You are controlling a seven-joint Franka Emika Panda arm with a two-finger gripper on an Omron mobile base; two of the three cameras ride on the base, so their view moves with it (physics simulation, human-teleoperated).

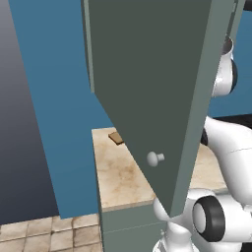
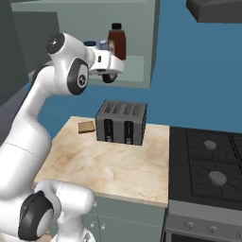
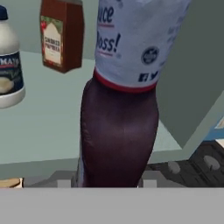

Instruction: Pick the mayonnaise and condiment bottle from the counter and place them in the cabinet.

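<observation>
My gripper (image 3: 107, 181) is shut on the condiment bottle (image 3: 120, 131), a dark maroon bottle with a white printed label on its upper part. It holds the bottle upright over the front edge of the cabinet (image 2: 139, 71) shelf. The mayonnaise (image 3: 8, 74), a white jar with a blue cap, stands on that shelf to the left. In the right base view the hand (image 2: 109, 66) reaches into the open cabinet, and the mayonnaise's blue cap (image 2: 90, 44) shows just above it. The counter (image 2: 108, 160) lies below.
A red-brown bottle (image 2: 116, 41) with a cream label (image 3: 53, 39) stands at the back of the shelf. The cabinet's open door (image 1: 147, 74), with its round knob (image 1: 155, 158), swings out over the counter. A toaster (image 2: 122, 122) and a bread slice (image 2: 87, 126) sit below, with a stove (image 2: 208, 160) to the right.
</observation>
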